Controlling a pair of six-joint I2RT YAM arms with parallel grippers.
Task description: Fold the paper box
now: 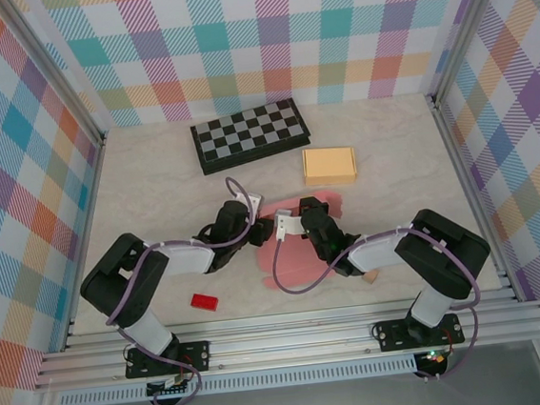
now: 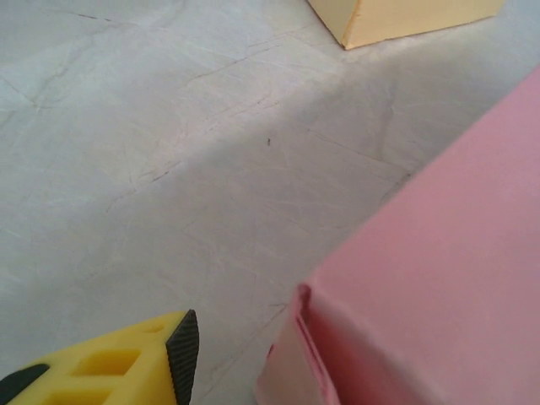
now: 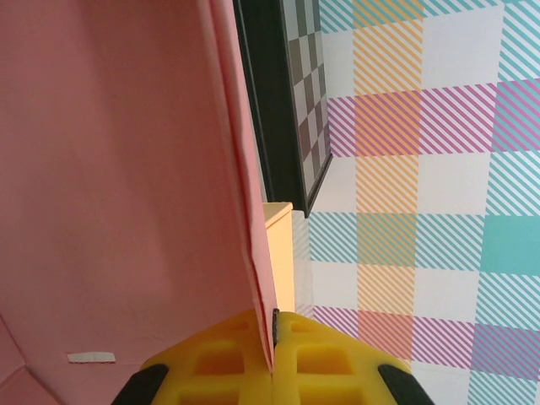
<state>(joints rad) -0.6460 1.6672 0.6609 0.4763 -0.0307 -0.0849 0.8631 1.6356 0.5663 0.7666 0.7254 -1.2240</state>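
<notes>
**Paper box [image 1: 304, 261] pinched at one wall by the right claw [image 1: 311, 216]**

Nearest to us, to the near left of the paper box and well apart from it, we see a small red block [image 1: 203, 302] lying on the pale table [image 1: 154, 190]. The pink paper box itself lies in the middle of the table, between the two claws. The left claw [image 1: 258, 230] stands at the left side of the box. From its wrist camera we see one yellow finger [image 2: 118, 367] just beside a corner of the box [image 2: 439, 253], with a gap between them, and we cannot tell if this claw is apart or together. The right claw stands at the far right part of the box. From its wrist camera, its two yellow fingers [image 3: 219, 367] are pressed together on the thin edge of a raised wall of the box [image 3: 110, 169], so it is clamped on the box. Beyond the box, to the far right, a cream-yellow box [image 1: 330, 165] sits flat, apart from it. Farther behind the paper box, a chessboard [image 1: 250, 134] lies close to the plaid back wall [image 1: 264, 40].
</notes>
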